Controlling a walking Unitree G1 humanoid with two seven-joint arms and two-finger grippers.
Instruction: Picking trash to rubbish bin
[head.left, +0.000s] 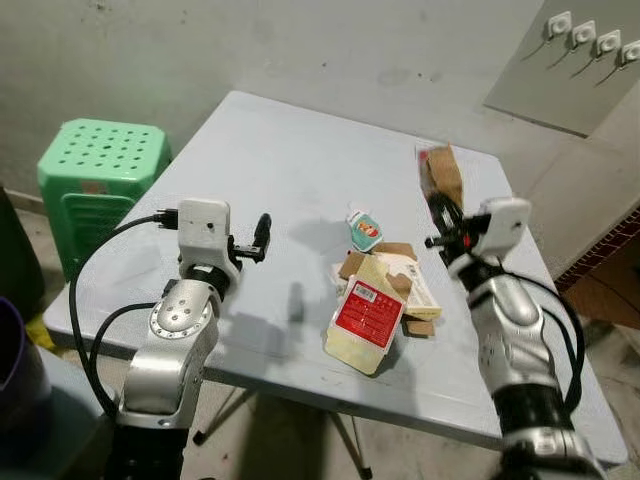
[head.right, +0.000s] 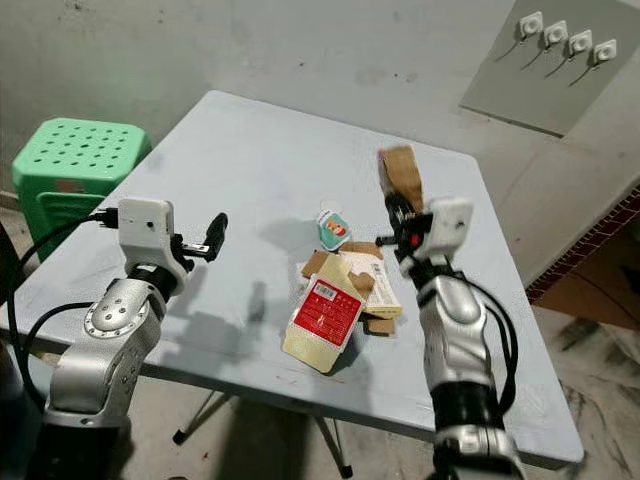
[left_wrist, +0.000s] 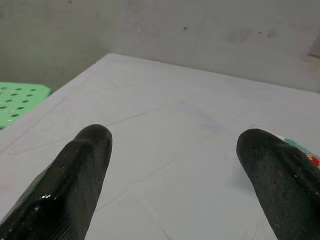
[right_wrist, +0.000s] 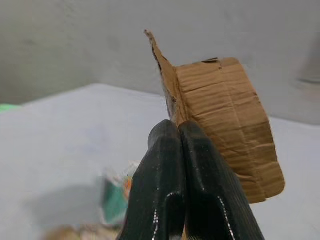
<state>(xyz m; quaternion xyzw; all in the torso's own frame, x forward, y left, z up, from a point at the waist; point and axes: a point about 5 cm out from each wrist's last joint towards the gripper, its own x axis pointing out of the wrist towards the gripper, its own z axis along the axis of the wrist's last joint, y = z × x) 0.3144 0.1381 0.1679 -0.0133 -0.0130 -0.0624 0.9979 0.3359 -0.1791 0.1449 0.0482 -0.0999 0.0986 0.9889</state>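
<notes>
Your right tool (head.right: 392, 212) has its fingers pinched fully together on a torn scrap of brown cardboard (right_wrist: 225, 125), gripping it by one edge so the rest sticks up above the fingertips, clear of the counter (head.left: 270, 170). That edge grip looks sensible: the piece is thin and stiff, so it stands up on its own and should drop cleanly once you let go. Your left tool (head.left: 263, 234) hovers over the bare near-left part of the counter, fingers (left_wrist: 82, 165) spread wide apart and holding nothing, so it's free for the next pick. The rest of the trash sits in a loose heap near the middle: a yellow pouch with a red label (head.left: 366, 313) sits at the front, lying on more cardboard bits (head.left: 395, 262) and a pale wrapper (head.left: 420, 295), with a small teal-and-red packet (head.left: 364, 231) just behind the pile. A green stool (head.left: 100, 165) stands off the counter's left side. At the left edge of your head view there's something dark and rounded (head.left: 15, 375); I can't tell whether that's the bin. My read is you're mid-carry with the first scrap, most of the job ahead.
</notes>
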